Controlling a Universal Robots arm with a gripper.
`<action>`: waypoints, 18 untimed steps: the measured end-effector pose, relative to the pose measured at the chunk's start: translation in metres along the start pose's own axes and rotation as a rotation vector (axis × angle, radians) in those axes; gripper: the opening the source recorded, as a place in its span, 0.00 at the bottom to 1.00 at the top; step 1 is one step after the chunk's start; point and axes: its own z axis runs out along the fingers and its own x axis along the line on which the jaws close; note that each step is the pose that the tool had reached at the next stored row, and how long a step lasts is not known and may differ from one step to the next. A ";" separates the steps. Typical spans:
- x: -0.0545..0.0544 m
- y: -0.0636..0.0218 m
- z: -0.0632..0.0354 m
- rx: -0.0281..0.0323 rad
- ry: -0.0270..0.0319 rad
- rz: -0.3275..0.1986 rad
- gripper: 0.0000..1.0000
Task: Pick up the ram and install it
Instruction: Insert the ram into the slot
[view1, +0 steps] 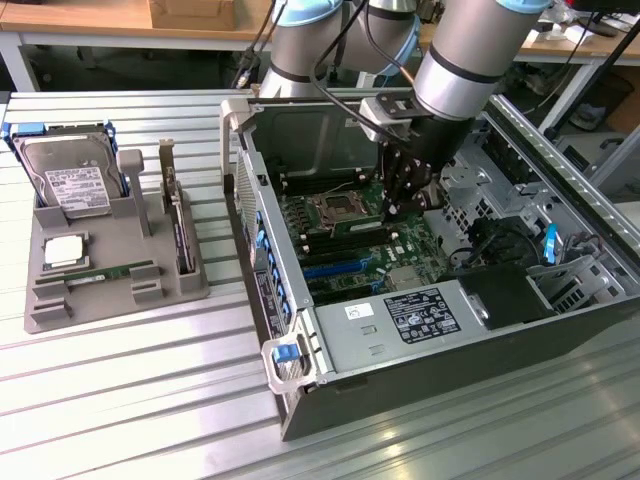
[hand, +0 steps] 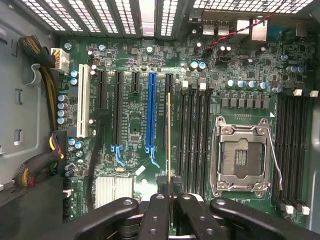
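The black multi-fingered gripper (hand: 172, 212) is clamped on the thin green ram stick (hand: 169, 145), held edge-on above the black memory slots (hand: 192, 137) beside the empty silver processor socket (hand: 242, 157). A slight tilt or offset could jam it against the slot latches. Its lower edge seems above the slot, though contact is hard to judge.

My bench (view1: 120, 400) is ribbed metal slats across the frame. On it, at centre and right, lies the open computer case (view1: 330, 395). At left sits a grey parts tray (view1: 190, 285).
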 end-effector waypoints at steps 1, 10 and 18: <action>0.000 0.0000 0.0009 0.0000 0.0000 0.000 0.12; 0.000 -0.0003 0.0074 0.0000 0.0000 0.000 0.12; 0.000 -0.0005 0.0115 0.0000 0.0000 0.000 0.12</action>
